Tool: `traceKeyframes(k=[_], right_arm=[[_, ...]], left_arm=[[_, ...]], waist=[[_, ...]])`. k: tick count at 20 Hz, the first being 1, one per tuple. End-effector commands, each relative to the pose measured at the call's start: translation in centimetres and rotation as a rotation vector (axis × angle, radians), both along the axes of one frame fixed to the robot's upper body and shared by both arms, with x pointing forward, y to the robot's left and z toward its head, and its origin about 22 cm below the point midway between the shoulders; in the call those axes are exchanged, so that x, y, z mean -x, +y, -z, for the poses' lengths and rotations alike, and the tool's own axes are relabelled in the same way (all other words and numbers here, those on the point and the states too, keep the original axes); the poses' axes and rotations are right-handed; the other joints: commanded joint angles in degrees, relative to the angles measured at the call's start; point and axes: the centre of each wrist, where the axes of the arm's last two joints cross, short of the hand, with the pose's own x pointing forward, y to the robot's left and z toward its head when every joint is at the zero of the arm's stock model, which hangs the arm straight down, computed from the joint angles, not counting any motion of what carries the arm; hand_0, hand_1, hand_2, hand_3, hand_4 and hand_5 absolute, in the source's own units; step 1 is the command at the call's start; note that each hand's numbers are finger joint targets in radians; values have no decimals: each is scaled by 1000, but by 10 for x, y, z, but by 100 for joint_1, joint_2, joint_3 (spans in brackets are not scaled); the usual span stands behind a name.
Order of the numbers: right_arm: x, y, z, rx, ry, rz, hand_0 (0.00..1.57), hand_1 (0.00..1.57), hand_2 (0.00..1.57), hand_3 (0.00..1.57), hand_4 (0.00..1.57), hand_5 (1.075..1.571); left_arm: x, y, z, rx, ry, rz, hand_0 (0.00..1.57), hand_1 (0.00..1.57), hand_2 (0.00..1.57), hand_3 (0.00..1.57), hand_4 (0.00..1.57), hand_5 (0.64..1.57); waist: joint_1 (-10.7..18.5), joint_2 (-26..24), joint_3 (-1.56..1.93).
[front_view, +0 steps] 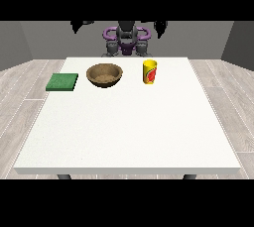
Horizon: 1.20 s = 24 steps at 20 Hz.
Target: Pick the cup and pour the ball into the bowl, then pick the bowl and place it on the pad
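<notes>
Both hands are raised at the far edge of the desk (129, 137), level with the robot's waist and touching nothing. The hand at the view's right (160, 27) hangs above and behind the cup (150, 71), well apart from it; whether its fingers are spread or curled cannot be told. The hand at the view's left (80, 25) is up above and behind the bowl (104, 75) and the pad (62, 82), also far from both, and its fingers cannot be made out either. The yellow cup with a red mark stands upright on the desk, below and slightly inward of the hand at the view's right. The brown wooden bowl sits beside it, toward the other hand. The green pad lies flat near the desk's edge, below the hand at the view's left, just beside the bowl without touching it. The ball is not visible from this angle
</notes>
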Motion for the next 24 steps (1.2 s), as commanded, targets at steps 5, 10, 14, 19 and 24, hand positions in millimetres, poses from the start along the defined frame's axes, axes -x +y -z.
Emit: traceKeyframes(k=[5,10,14,19,24], right_arm=[[-15,-34,21,2,-139,15,0,0,0,0,685,1548],[-28,-46,4,-5,-115,-3,0,0,0,0,676,1559],[-17,-40,24,-17,-92,-18,0,0,0,0,667,1560],[-27,-75,29,9,-147,-10,0,0,0,0,667,1562],[-35,-64,30,5,-62,-24,0,0,0,0,673,1563]], left_arm=[[-19,21,39,-60,-128,-19,0,0,0,0,481,1483],[-35,40,81,-72,-64,-1,0,0,0,0,187,1472],[-45,44,110,-75,3,-26,0,0,0,0,0,1441],[-54,38,120,-78,-78,-61,0,0,0,0,169,1422],[-74,35,131,-60,7,-32,0,0,0,0,211,1435]], waist=[[-72,1045,1],[-89,956,-1],[-286,719,-1],[-337,1163,0],[-300,736,-1]])
